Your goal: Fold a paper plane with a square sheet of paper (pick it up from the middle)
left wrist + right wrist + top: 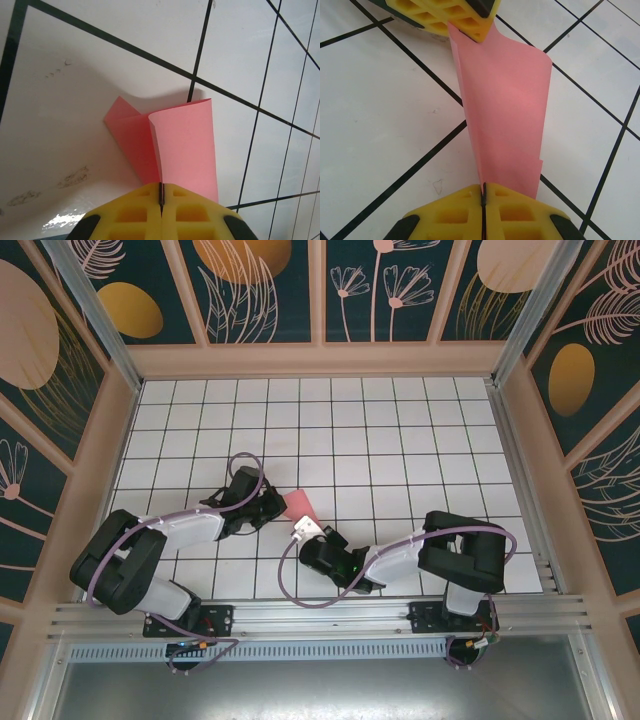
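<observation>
The sheet of paper (pixel 300 505) is salmon pink and folded lengthwise into a narrow layered shape with a raised centre ridge. It lies low over the white grid table between both arms. My left gripper (pixel 281 502) is shut on its left end. In the left wrist view the yellow fingers (pixel 140 210) pinch the ridge of the paper (pixel 185 145), and a flap sticks out to the left. My right gripper (pixel 312 526) is shut on the other end. In the right wrist view the paper (pixel 510 110) runs from my right gripper (pixel 483 192) up to the left fingers (pixel 465 17). I cannot tell whether it has the paper plane's shape.
The white tiled table (pixel 400 440) stretches back to patterned walls on three sides. A metal rail (pixel 330 615) runs along the near edge by the arm bases. The two arms meet in the near middle, their cables looping beside them.
</observation>
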{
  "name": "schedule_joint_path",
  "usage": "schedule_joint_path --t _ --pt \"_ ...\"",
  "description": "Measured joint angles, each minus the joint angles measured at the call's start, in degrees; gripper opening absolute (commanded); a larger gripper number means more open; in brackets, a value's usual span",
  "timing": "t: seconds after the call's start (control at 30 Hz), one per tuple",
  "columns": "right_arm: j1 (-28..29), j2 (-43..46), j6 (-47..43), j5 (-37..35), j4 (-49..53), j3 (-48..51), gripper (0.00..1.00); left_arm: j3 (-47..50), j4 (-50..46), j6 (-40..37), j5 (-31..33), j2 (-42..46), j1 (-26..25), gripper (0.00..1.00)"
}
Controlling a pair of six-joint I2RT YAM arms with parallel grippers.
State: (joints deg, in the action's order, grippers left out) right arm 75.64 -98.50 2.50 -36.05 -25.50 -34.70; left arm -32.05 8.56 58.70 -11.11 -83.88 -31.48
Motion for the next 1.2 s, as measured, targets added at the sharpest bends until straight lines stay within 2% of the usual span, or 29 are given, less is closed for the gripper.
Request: schedule_joint_path --t 0.37,0.6,0.67,0.8,0.87,0.97,1.1,1.2 --pt "0.00 -0.02 0.00 -0.52 -0.02 -0.04 0.11 -0.33 -0.31 -0.15 -0.02 0.37 0.00 0.03" --pt "0.00 -0.02 0.90 -0.59 0.02 -0.07 0.01 -0.33 -0.33 -0.17 -0.02 0.37 0.00 0.05" --pt "0.00 -0.02 1.22 -0.57 0.04 -0.07 0.00 -0.33 -0.37 -0.20 0.00 0.37 0.00 0.09" --pt "-0.61 0.00 2.64 0.33 0.07 -0.07 0.00 -0.33 -1.38 -0.42 0.13 1.51 0.00 0.23" --pt "-1.40 0.46 3.74 1.86 0.00 0.20 0.00 -0.33 -1.99 -0.52 0.70 2.73 0.00 0.26" --pt "-2.69 2.95 5.73 5.22 -0.13 1.68 0.00 -0.33 -3.26 -0.63 1.66 5.29 0.00 0.45" --pt "-3.50 5.35 7.58 7.74 -1.01 2.91 0.00 -0.31 -3.67 -0.61 2.75 8.46 0.00 0.59" --pt "-3.50 5.40 8.15 8.79 -1.40 2.95 0.00 -0.17 -3.50 -0.22 2.36 8.76 0.00 0.65"
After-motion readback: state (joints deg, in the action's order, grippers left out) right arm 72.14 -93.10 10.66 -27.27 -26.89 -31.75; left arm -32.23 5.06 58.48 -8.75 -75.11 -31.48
